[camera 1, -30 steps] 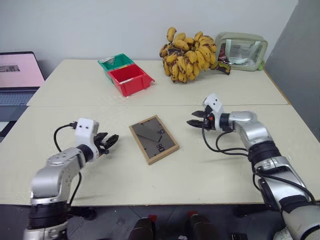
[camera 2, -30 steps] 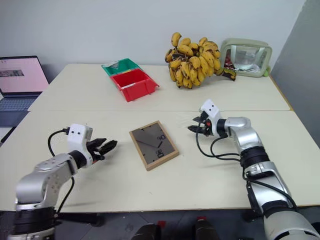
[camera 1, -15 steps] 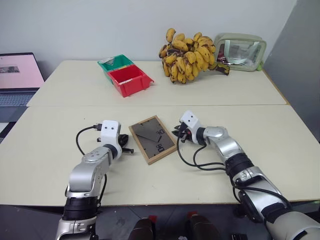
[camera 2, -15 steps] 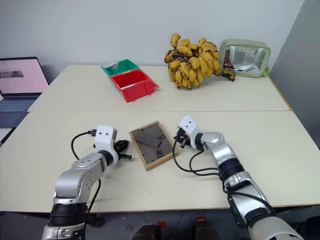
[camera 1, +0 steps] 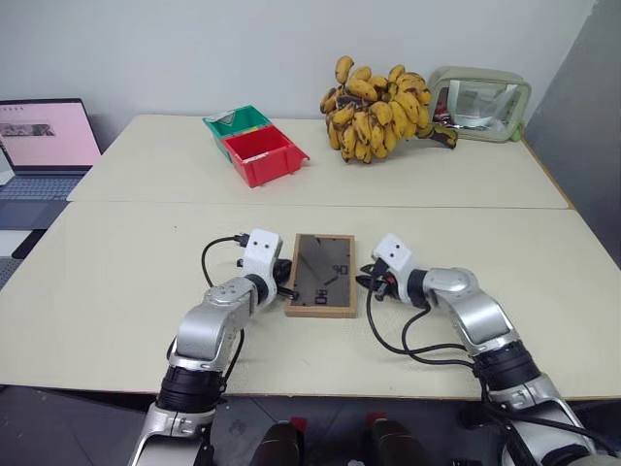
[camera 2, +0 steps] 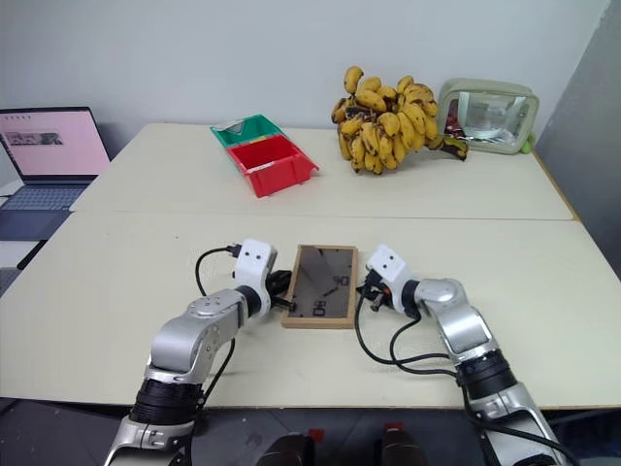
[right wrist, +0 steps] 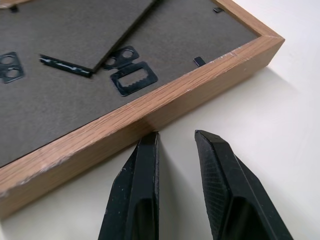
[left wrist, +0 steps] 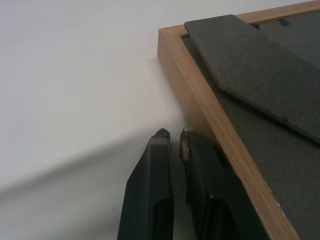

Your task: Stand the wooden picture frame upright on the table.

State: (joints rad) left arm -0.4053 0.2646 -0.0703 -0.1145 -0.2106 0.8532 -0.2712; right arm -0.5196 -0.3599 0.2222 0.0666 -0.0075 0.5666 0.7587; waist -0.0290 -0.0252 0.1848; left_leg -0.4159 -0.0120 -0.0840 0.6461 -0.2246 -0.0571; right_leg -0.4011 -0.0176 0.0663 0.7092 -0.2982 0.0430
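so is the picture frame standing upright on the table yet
No, the wooden picture frame lies flat on the table, dark back and stand flap facing up.

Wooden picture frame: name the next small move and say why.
Probably tip the wooden picture frame up along one long edge. It lies flat, back up, on the table. The shut left claw sits at one long side, the slightly parted right claw at the other, neither gripping, so they can brace and lever it.
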